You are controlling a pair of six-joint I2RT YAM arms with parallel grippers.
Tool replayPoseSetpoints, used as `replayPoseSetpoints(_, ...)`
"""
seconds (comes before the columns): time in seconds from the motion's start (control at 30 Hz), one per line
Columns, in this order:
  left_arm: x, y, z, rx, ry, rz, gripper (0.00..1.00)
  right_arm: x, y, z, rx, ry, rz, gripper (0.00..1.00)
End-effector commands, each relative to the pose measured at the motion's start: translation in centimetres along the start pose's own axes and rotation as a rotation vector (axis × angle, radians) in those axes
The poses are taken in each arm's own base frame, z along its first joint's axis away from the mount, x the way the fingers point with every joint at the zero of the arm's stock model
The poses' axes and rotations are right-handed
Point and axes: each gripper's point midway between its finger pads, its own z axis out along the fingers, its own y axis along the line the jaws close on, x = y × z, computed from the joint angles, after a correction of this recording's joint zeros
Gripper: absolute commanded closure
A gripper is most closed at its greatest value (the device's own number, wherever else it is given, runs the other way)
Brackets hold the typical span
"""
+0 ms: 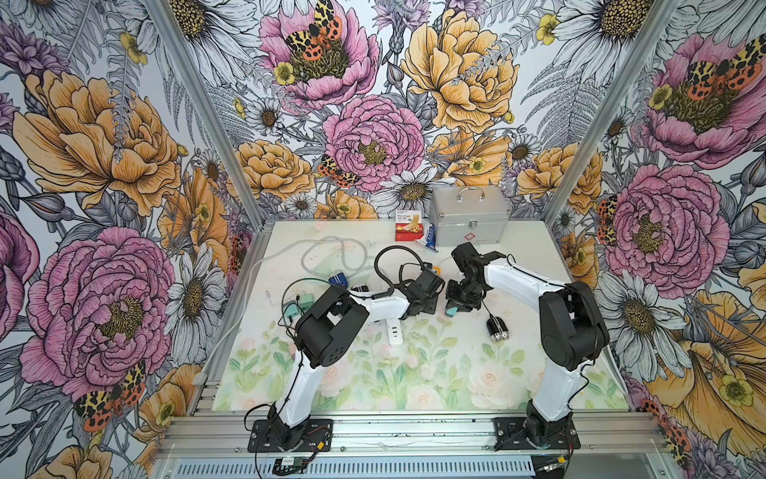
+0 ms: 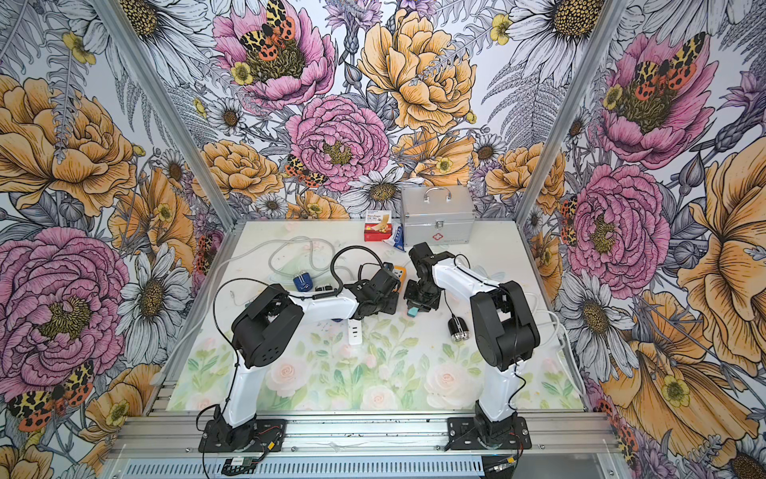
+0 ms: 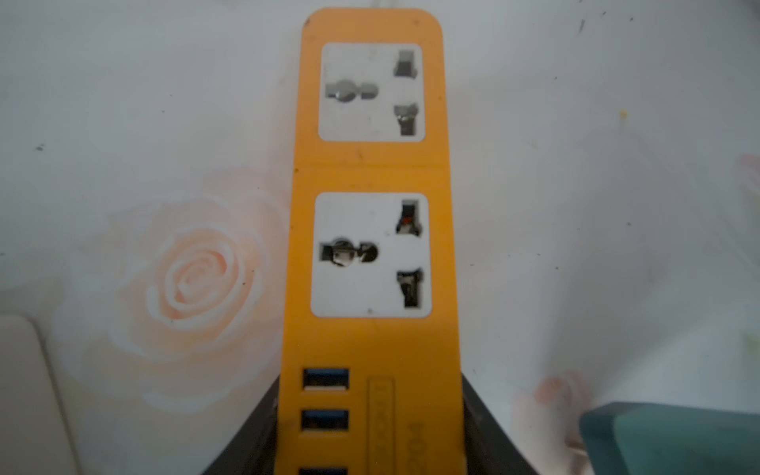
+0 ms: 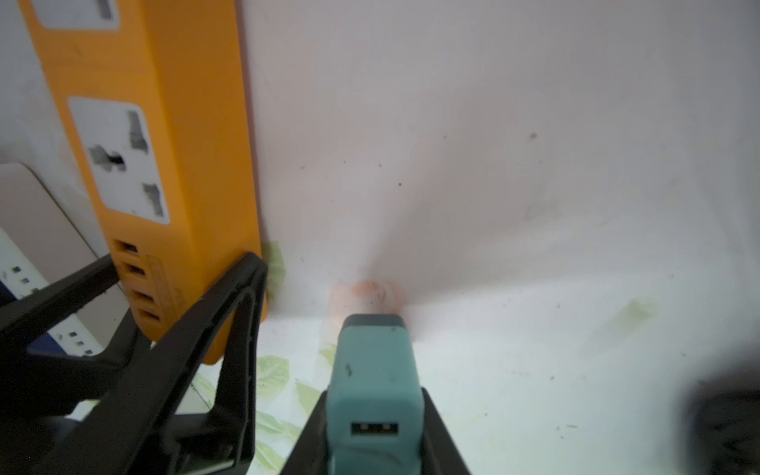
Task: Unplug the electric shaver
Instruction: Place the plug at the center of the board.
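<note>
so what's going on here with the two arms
The left pincer clamps the USB end of the orange power strip. The right pincer grips a teal adapter, clear of the strip, and both sockets in the left wrist view are empty. The shaver lies loose on the table.

Power strip (image 3: 370, 172): orange, white socket squares, blue USB slots.
Plug (image 4: 376, 390) just beside power strip: teal.
Shaver (image 1: 496, 325) near power strip: black, shiny silver heads.
Table cover (image 1: 414, 373) under power strip: white, pink roses, green leaves.
Case (image 1: 468, 220) behind power strip: silver, red cross.
Walls (image 1: 103, 166): big pink, orange flowers.
</note>
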Motion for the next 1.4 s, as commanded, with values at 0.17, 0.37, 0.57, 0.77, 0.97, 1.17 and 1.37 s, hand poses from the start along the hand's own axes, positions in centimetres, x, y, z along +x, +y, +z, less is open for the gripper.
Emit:
replayPoseSetpoints(0.17,-0.5,2.1,-3.1,-0.077,-0.003,0.007,0.48,-0.2,-0.3,2.2,0.010,0.029,-0.039,0.82)
replayPoseSetpoints(0.37,-2.2,2.4,-4.9,-0.097,-0.034,0.040,0.47,-0.9,-0.2,2.4,0.007,0.018,-0.060,0.71)
replayPoseSetpoints(0.57,-3.9,2.2,-6.1,-0.091,-0.055,0.052,0.46,-1.7,0.1,2.1,0.007,-0.003,-0.094,0.54)
replayPoseSetpoints(0.77,-5.5,2.0,-6.9,-0.086,-0.068,0.070,0.44,-2.2,0.3,1.6,0.003,-0.021,-0.117,0.45)
replayPoseSetpoints(0.97,-7.8,1.0,-8.2,-0.048,-0.105,0.104,0.41,-2.7,0.8,-0.4,-0.006,-0.077,-0.171,0.31)
replayPoseSetpoints(1.17,-10.8,-0.4,-8.4,0.026,-0.131,0.137,0.39,-2.4,0.3,-2.8,0.010,-0.138,-0.205,0.29)
replayPoseSetpoints(1.37,-13.3,-2.2,-8.1,0.142,-0.143,0.156,0.38,-1.2,-2.1,-5.1,0.078,-0.204,-0.174,0.29)
